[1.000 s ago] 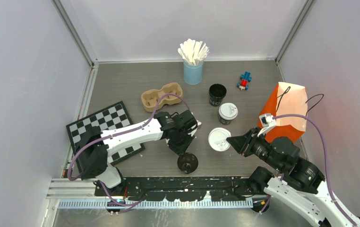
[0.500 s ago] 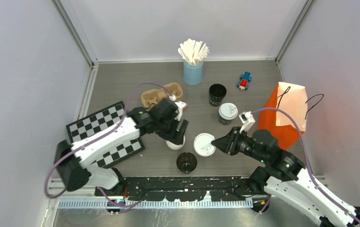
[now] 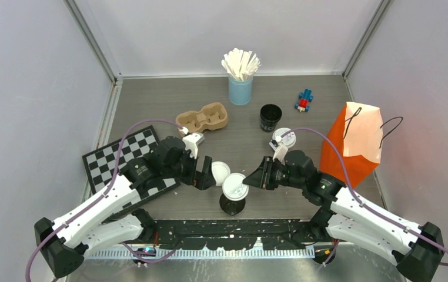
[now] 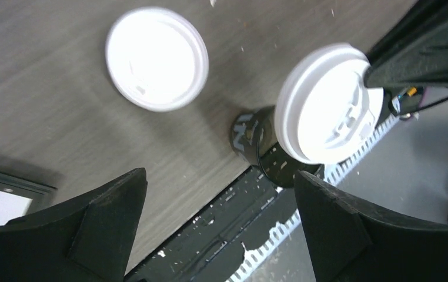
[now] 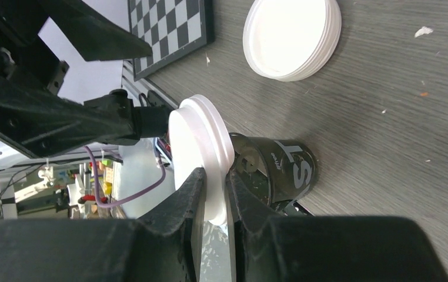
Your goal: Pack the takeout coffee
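Observation:
An open black takeout coffee cup (image 3: 232,204) with white print stands near the table's front edge. My right gripper (image 3: 247,179) is shut on the rim of a white sip lid (image 3: 234,185), holding it tilted just above that cup's mouth (image 5: 274,170). The right wrist view shows the lid (image 5: 201,147) pinched between the fingers of the right gripper (image 5: 213,185). My left gripper (image 3: 205,176) is open and empty, just left of a second white lid (image 3: 219,171) lying flat on the table. A lidded cup (image 3: 284,138) and a lidless black cup (image 3: 270,116) stand further back.
A brown two-cup carrier (image 3: 201,117) lies at the back left, a checkerboard (image 3: 121,155) on the left. An orange paper bag (image 3: 357,141) stands at the right. At the back are a light-blue cup of white stirrers (image 3: 240,88) and a small blue-red toy (image 3: 304,100).
My left gripper opened, left a white lid on the table and drew back to the left. My right gripper carried its lid leftward to just over the front cup.

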### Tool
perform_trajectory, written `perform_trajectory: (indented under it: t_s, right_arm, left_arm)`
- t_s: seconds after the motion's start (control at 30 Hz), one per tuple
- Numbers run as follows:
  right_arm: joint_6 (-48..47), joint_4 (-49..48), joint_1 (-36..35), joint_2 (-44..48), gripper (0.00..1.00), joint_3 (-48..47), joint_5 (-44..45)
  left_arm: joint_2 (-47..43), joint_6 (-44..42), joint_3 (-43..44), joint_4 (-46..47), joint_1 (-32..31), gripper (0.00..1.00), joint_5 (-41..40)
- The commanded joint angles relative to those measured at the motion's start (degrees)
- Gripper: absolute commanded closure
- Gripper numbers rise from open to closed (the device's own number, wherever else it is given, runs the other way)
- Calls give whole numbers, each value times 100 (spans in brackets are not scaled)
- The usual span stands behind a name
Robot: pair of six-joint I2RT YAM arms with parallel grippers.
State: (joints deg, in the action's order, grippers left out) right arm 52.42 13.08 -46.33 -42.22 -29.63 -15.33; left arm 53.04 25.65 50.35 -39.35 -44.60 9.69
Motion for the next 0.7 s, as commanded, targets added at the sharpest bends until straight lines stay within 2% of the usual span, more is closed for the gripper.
perform_trajectory:
  t_s: [0.0, 0.2, 0.4, 0.67]
  right_arm:
    - [169, -583, -109, -308, 78, -44, -197]
    - [252, -603, -270, -618, 78, -62, -66]
    - [322, -579, -628, -826, 78, -24, 183]
    - [374, -417, -831, -907, 77, -65, 528]
  left_arm:
    - [-517, 317, -486, 774, 13, 4, 812]
    - [-643, 452, -804, 876, 13, 15, 961]
    - [-487, 936, -1136, 1530, 13, 28, 1550]
    - [-304, 979, -1281, 1659, 13, 37, 1641]
